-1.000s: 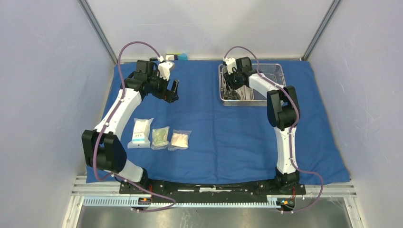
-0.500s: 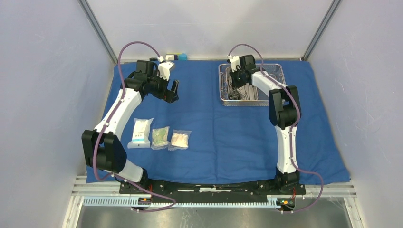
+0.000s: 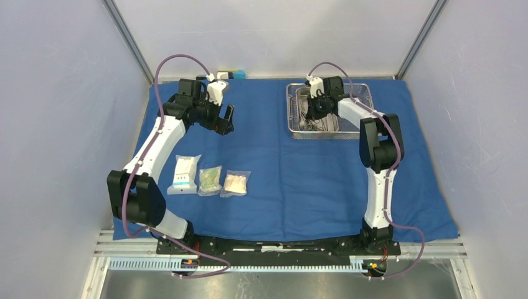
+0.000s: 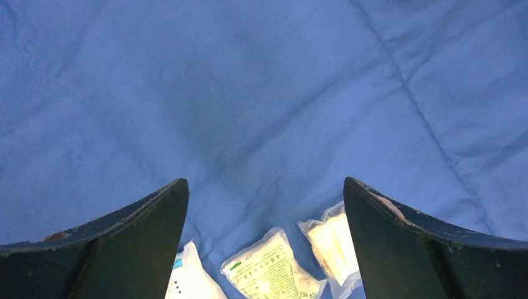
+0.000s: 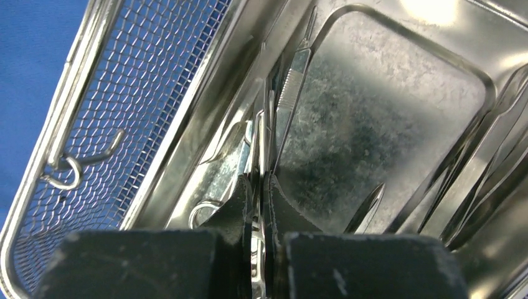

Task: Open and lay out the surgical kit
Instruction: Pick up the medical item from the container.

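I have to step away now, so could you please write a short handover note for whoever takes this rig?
Left gripper: open, empty, above the blue wrap.
Right gripper: shut on a slim instrument inside the tray.
Done: wrap spread flat, three packets laid in a row.
Left: lift out this instrument and the other instruments, lay them on the wrap.

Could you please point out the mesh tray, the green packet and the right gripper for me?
mesh tray [image 5: 137,81]: right wrist view, on its mesh side wall.
green packet [image 3: 210,180]: top external view, on the packet's middle.
right gripper [image 5: 261,187]: right wrist view, between its fingertips, shut on a slim instrument [image 5: 262,140].
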Action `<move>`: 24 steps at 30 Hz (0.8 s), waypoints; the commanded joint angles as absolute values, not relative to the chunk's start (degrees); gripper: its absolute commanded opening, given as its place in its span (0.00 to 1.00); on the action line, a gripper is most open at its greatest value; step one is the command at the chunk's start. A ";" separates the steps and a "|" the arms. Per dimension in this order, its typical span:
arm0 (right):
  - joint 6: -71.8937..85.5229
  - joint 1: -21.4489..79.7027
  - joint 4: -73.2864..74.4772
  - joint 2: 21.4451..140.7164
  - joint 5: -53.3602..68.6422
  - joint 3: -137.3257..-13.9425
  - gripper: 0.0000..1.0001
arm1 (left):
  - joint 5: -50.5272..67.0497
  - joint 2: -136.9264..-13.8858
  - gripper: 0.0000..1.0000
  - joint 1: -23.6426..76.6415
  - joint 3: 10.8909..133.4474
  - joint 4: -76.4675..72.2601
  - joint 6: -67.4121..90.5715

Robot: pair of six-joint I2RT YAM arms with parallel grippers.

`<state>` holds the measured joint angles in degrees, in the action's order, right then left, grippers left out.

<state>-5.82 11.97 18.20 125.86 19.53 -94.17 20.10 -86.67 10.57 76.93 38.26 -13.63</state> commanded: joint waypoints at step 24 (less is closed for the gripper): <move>-7.64 8.69 17.58 120.42 13.41 -97.52 0.00 | 22.48 -86.31 1.00 10.37 78.82 38.14 -14.12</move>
<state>-5.91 8.95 16.99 121.64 16.34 -93.10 20.14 -86.67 10.57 76.93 38.48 -13.65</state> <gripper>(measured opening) 0.035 0.996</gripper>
